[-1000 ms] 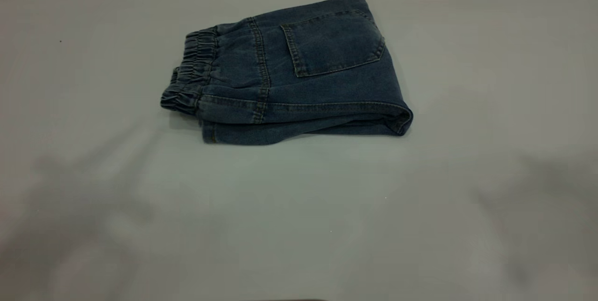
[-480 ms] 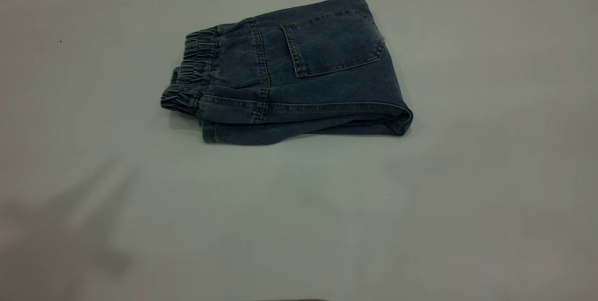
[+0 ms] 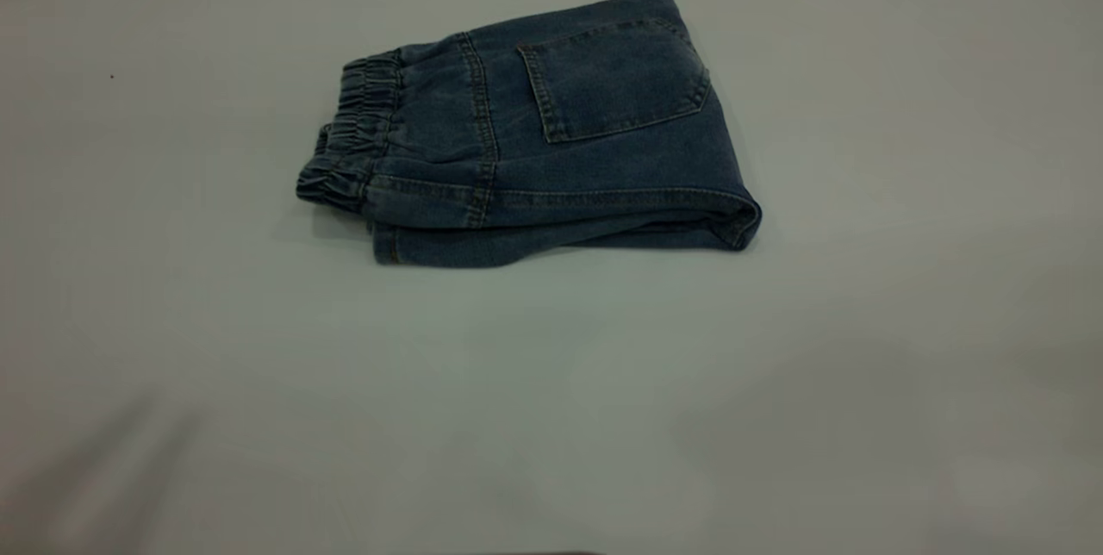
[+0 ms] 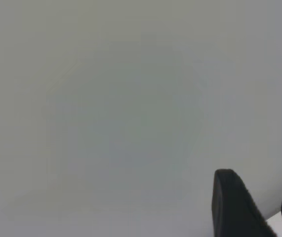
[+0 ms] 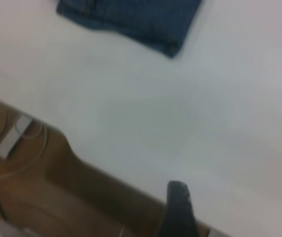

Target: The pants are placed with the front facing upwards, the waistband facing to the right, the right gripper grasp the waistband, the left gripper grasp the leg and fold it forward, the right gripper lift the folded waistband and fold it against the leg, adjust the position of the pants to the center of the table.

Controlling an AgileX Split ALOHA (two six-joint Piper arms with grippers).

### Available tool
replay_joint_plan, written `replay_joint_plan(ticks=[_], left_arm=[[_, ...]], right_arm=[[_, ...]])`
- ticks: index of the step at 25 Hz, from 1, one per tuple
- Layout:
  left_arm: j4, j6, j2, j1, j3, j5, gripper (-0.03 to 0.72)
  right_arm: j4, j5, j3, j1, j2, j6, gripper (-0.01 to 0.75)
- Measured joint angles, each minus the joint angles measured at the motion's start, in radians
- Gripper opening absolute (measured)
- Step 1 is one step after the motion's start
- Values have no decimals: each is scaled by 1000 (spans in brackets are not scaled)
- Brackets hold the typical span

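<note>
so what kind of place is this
Probably a lab or test bench for robot cloth folding: a plain white table holding only folded denim pants, with loose cables on a brown floor beyond the table edge.

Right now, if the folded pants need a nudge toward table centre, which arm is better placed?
Right, marginally. The right gripper has a corner of the pants in its wrist view, across bare table. The left gripper, fingers open, sees only table. Neither arm appears in the exterior view.
</note>
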Motion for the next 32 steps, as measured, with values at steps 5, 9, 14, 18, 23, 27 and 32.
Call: replay_joint_plan(ticks=[5,9,14,18,23,27,32], left_arm=[[0,-22,-99,0,13,0,240],[0,-22,-205,0,13,0,240],[0,31,-367,0,13,30,240],[0,142,-480,0,13,128,240],[-6,377,-571,0,14,322,240],[-29,400,-571,0,38,500,240],[-64,327,-571,0,53,560,240]], right_arm=[[-6,-5,1,0,-19,1,478],[-6,-5,1,0,-21,5,478],[-6,-5,2,0,-21,5,478],[-6,-5,1,0,-21,5,478],[-6,-5,1,0,-21,6,478],[-5,-5,1,0,-21,6,478],[-5,-5,1,0,-21,7,478]])
